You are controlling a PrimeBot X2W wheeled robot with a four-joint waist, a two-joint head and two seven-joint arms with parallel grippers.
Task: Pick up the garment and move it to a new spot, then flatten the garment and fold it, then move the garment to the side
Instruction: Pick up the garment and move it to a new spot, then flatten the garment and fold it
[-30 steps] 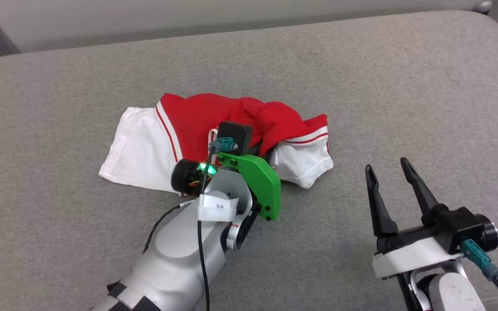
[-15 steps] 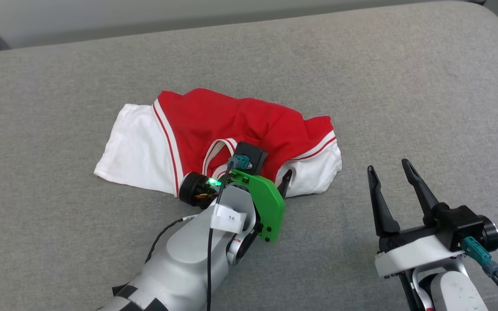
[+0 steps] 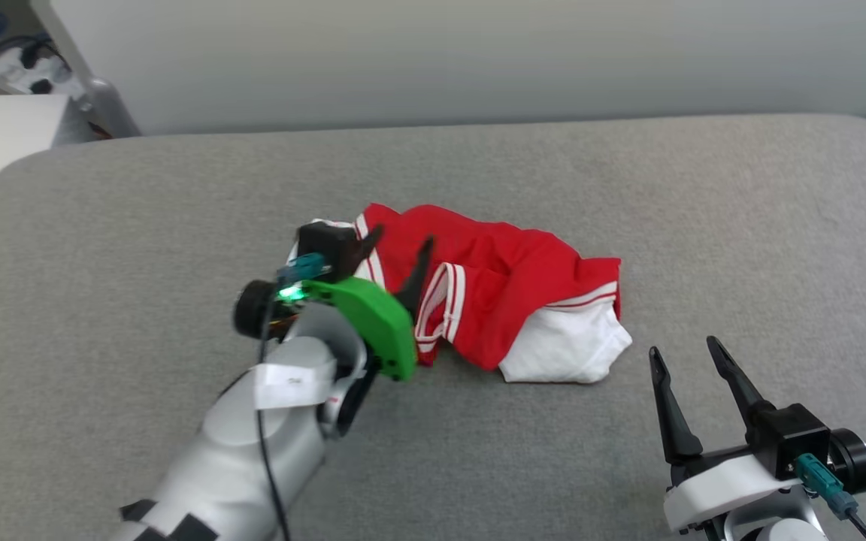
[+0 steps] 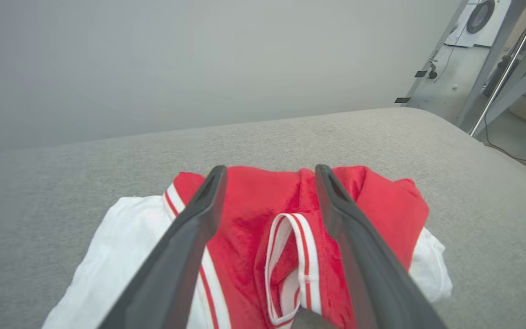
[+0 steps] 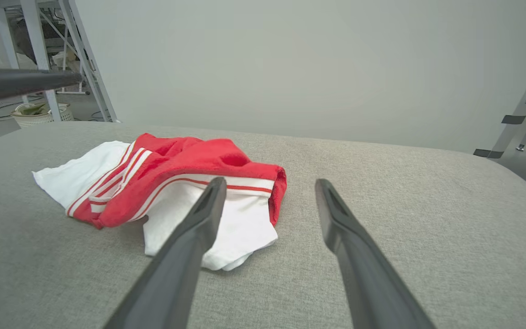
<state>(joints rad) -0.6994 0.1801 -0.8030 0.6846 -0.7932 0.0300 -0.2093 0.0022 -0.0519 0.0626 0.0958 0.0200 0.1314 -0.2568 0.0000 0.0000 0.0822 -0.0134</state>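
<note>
Loosely bunched, the garment (image 3: 508,278) lies on grey padding (image 3: 553,173).

No words, numbers or brand names can be read. A white tag (image 3: 283,387) wrapped around the robot's left arm (image 3: 237,458) carries a few small dark marks, too small to make out. The garment (image 3: 508,293) lies bunched up on the grey surface, and the folds that face up show only plain red cloth, white sleeves and red-and-white stripes.
</note>
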